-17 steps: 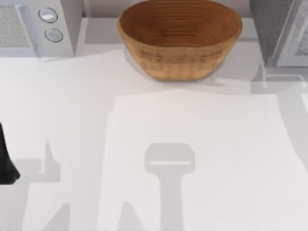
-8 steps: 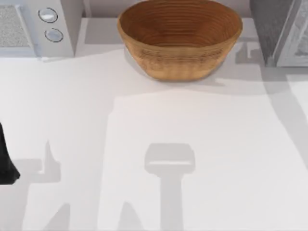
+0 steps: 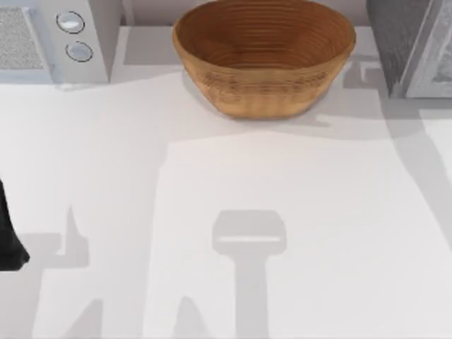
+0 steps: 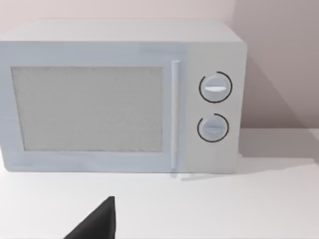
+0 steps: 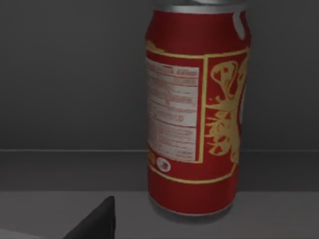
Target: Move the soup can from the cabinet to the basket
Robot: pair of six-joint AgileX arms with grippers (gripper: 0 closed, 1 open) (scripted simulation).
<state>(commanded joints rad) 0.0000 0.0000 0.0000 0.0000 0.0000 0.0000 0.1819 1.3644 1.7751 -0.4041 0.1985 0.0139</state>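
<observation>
A white microwave (image 3: 53, 39) stands at the far left of the white table (image 3: 212, 176); its door has a speckled grey window (image 4: 87, 108) with a vertical handle (image 4: 175, 114) to its right; two round knobs (image 4: 215, 87) sit one above the other beside the handle; a pale wall (image 4: 279, 59) rises behind it.

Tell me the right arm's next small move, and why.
Probably ease the right gripper forward around the red, silver-lidded soup can: the can stands upright just ahead inside the dark grey cabinet, ungrasped, and the tan woven basket holds nothing.
</observation>
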